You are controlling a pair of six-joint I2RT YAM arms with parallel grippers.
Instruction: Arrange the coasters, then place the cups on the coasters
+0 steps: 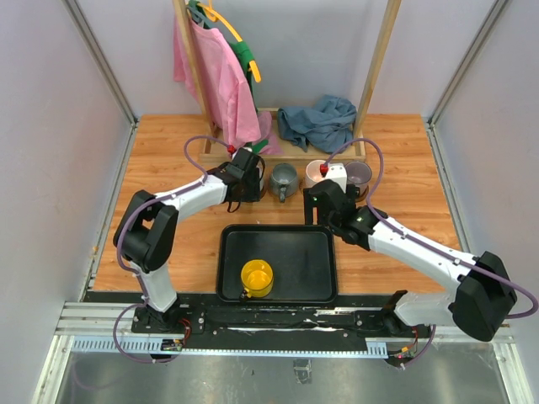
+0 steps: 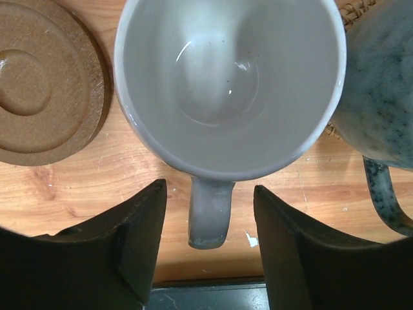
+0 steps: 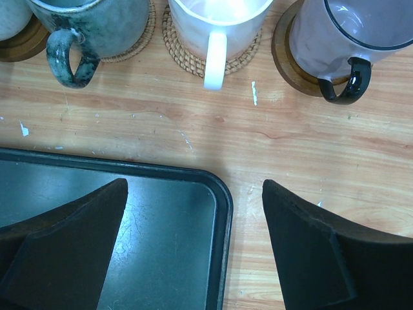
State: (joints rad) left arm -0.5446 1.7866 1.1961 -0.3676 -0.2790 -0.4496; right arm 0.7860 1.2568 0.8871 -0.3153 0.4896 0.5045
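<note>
Left wrist view shows the left gripper [image 2: 208, 194] parted astride the handle of the white cup [image 2: 229, 84], gripping nothing; best withdraw straight back without clipping it.

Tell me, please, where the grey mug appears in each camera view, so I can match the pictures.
Top external: the grey mug is at the centre, just beyond the far edge of the black tray.
Left wrist: it is at the right edge, handle pointing down.
Right wrist: it is at the top left, on a woven coaster.
Shared landmark: the white mug sits directly left of it in both wrist views. The top view does not show it.
</note>
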